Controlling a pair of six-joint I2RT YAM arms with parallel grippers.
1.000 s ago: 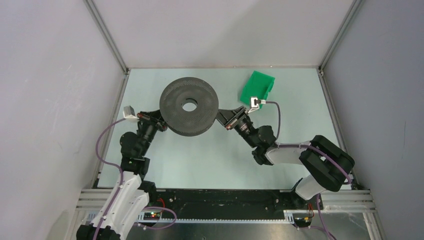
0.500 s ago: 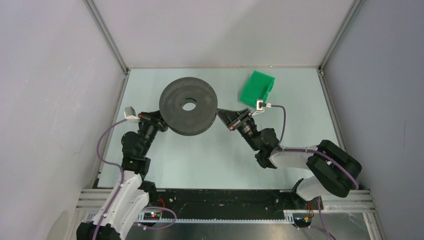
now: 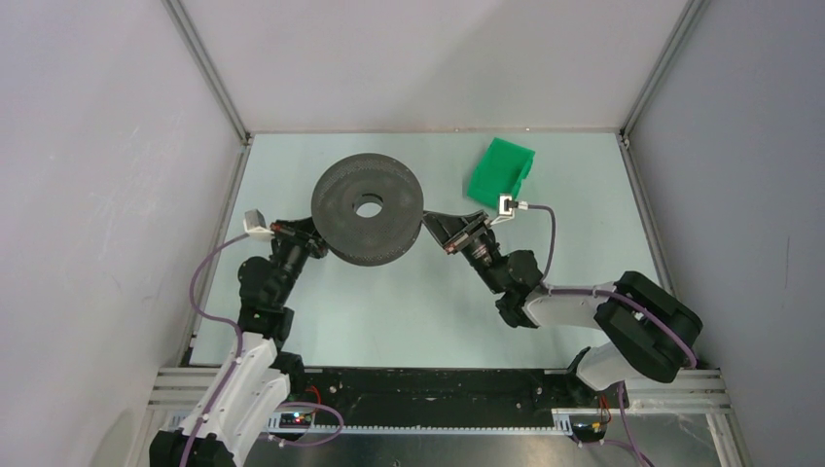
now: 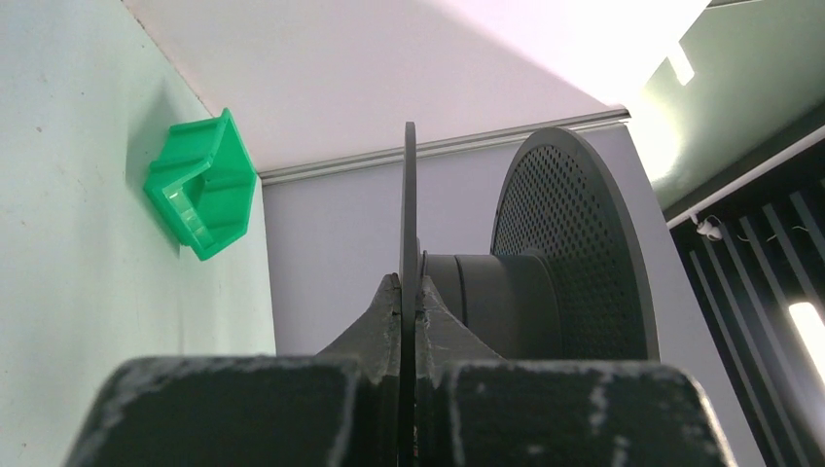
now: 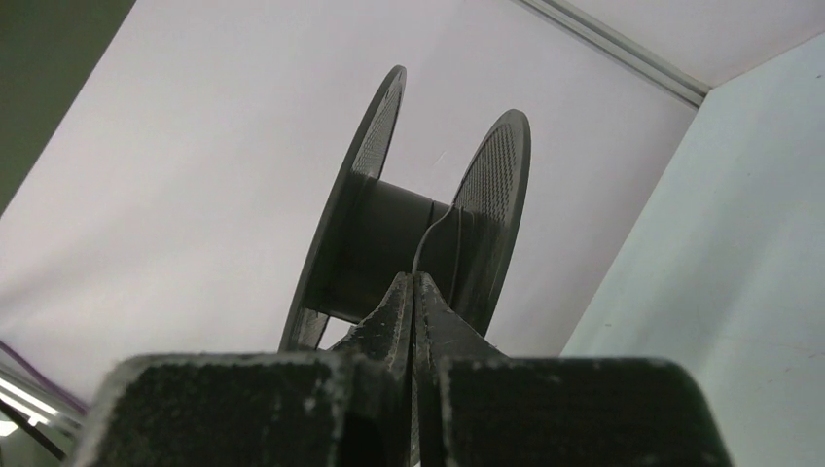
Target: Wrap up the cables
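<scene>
In the centre of the top view the black reel (image 3: pixel 340 212) is held by the left gripper (image 4: pixel 409 288), which is clamped on the thin edge of one flange. The right gripper (image 5: pixel 412 284) is closed on the cable (image 5: pixel 421 251), a very thin grey wire seen in the middle of the right wrist view, running from the closed jaws up to the hub between the two flanges. A green bin (image 3: pixel 501 173) is placed to the upper right of the reel.
</scene>
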